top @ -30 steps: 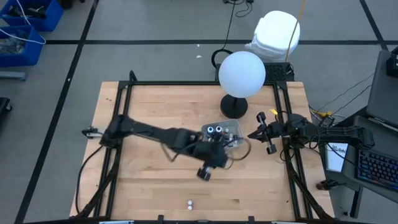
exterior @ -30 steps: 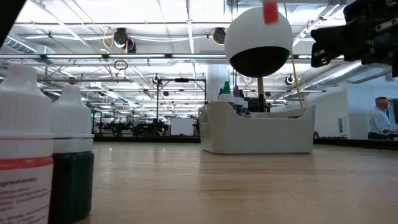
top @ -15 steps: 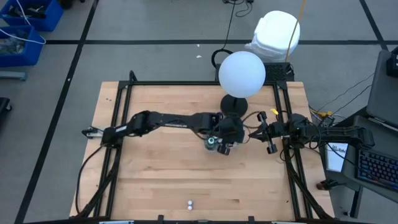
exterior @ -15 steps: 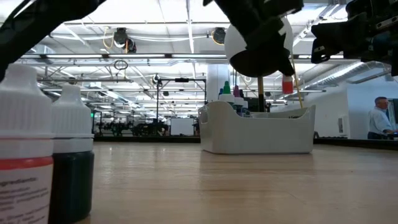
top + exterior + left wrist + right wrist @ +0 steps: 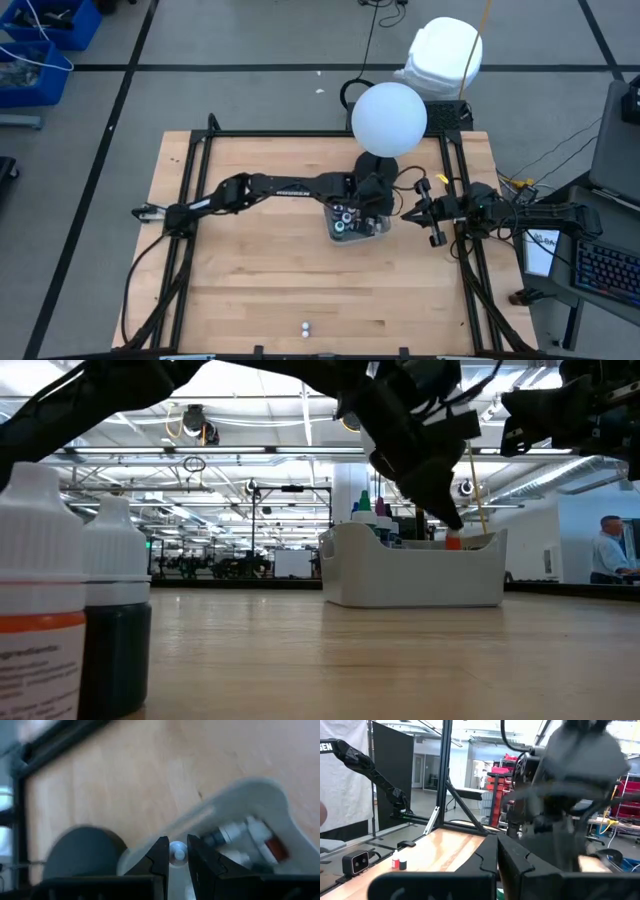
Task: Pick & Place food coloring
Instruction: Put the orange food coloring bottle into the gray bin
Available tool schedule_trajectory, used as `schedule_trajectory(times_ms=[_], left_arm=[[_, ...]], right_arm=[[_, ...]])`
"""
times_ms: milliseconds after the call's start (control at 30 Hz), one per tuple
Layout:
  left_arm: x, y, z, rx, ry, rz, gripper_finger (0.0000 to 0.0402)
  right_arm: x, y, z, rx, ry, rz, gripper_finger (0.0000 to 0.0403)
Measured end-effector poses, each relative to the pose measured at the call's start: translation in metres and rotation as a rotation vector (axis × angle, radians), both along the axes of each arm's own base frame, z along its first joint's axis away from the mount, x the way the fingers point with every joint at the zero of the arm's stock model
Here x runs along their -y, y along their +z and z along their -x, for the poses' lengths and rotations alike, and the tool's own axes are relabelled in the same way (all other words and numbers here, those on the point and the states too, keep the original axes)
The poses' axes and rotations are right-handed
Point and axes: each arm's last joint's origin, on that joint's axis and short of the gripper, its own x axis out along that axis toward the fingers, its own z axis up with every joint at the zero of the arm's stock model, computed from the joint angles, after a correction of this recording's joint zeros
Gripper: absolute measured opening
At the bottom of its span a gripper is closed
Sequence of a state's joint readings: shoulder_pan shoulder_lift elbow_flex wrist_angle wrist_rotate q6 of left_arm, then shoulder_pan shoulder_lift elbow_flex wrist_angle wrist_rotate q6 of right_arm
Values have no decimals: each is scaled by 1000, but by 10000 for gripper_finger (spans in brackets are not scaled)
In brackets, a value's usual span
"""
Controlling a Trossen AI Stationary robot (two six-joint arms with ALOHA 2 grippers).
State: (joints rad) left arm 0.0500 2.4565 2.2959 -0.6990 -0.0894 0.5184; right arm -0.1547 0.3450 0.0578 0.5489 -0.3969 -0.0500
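Observation:
My left gripper (image 5: 372, 207) is over the far right part of the clear grey tray (image 5: 385, 228) and is shut on a small food coloring bottle with a white cap (image 5: 177, 854) and a red lower part (image 5: 453, 541). Several more bottles (image 5: 247, 836) lie in the tray, which the low view shows as a pale tub (image 5: 400, 575). Two bottles (image 5: 303, 327) stand upright on their bases near the table's near edge, large in the low view (image 5: 45, 600). My right gripper (image 5: 424, 212) waits shut at the table's right side. My left gripper pinches the small bottle between its two fingers (image 5: 159, 860), with the white cap (image 5: 177, 851) showing in the gap. The fingers slant down from above. The bottle's red end (image 5: 453, 541) hangs below them at the level of the tray's rim, lifted clear.
A white globe lamp (image 5: 389, 118) on a dark round base (image 5: 378, 168) stands just behind the tray, close to my left gripper. Black frame rails (image 5: 196, 170) run along the table's sides. Bare wood (image 5: 250, 270) lies left of and in front of the tray.
My left gripper has carried the red bottle from the near side of the tray toward the table's far edge and right, then gone down from high above to the tray's rim, staying shut on it.

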Motion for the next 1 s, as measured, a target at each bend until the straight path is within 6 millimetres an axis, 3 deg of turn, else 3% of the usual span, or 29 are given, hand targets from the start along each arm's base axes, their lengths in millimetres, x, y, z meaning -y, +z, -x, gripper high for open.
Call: schedule_trajectory(times_ms=[167, 500, 1000], left_arm=[[7, -10, -1, -35, 24, -12, 53], [16, -9, -2, -12, 67, 18, 50], [16, -37, 0, -31, 93, 39, 50]], right_arm=[[0, 0, 0, 1, 0, 0, 0], [0, 0, 0, 1, -1, 3, 0], [0, 0, 0, 1, -2, 3, 0]])
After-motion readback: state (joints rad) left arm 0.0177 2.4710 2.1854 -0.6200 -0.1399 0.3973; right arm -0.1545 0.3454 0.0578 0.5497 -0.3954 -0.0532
